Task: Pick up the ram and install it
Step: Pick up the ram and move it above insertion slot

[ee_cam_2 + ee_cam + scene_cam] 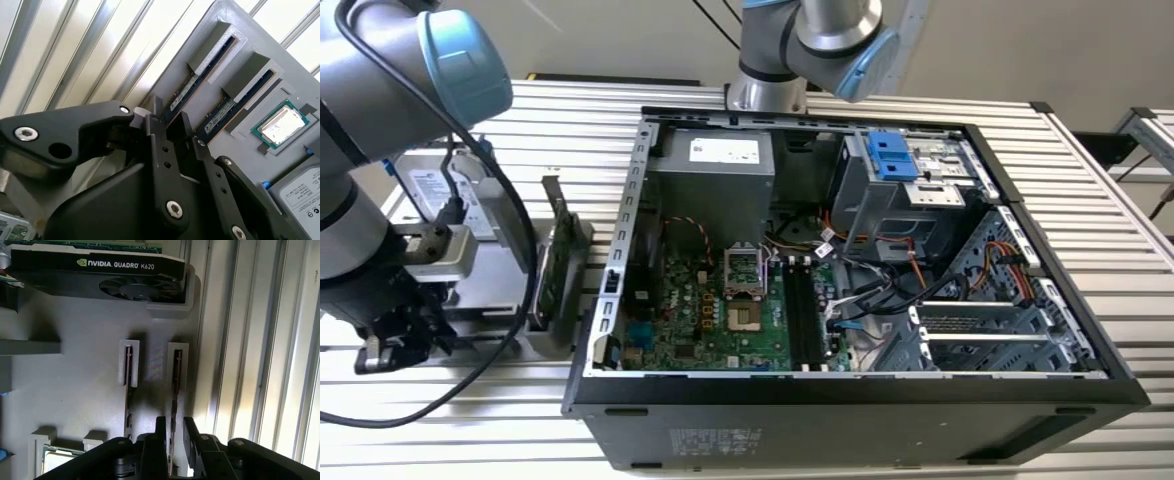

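The ram [176, 375] is seen standing on edge in a slot of a grey holder tray [80, 385], in the slot nearer the tray's edge. A second stick [128, 385] is held in the neighbouring slot, just beside it and parallel. In the second wrist view the ram [192, 89] is seen to carry a small pale label, as does the second stick [235, 102]; the print on both is too small to be made out.

The gripper [174, 427] is set astride the ram. Its fingers [160, 432] are being closed on the stick, one on each side.

More parts are kept in the same tray: a graphics card [100, 270] with green and white lettering on its black shroud, a processor [280, 124] lying flat in a recess, and a hard drive [300, 195] with a white printed label.

In the exterior view an open computer case [854, 400] is laid on its side on the slatted table [1121, 200], with a green motherboard [707, 300] exposed inside. The arm is at that view's left, beside the case.
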Available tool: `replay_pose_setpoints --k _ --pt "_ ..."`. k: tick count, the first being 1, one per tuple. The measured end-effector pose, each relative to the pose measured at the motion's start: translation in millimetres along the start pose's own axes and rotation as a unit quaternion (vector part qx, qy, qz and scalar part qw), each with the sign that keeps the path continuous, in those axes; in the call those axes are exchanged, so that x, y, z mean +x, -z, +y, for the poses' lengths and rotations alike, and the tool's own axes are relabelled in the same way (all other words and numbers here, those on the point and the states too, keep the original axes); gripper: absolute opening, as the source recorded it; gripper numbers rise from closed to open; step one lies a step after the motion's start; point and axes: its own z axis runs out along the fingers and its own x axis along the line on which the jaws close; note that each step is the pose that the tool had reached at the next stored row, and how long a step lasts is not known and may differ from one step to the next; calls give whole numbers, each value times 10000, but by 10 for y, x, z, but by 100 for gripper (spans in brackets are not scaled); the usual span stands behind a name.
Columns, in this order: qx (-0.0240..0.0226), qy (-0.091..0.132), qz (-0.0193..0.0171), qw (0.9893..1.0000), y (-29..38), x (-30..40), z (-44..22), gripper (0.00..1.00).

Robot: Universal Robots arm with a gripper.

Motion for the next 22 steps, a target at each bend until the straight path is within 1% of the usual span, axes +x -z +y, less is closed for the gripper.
replay_pose_setpoints --k 22 --pt "0 0 0 10000 -3 0 -3 0"
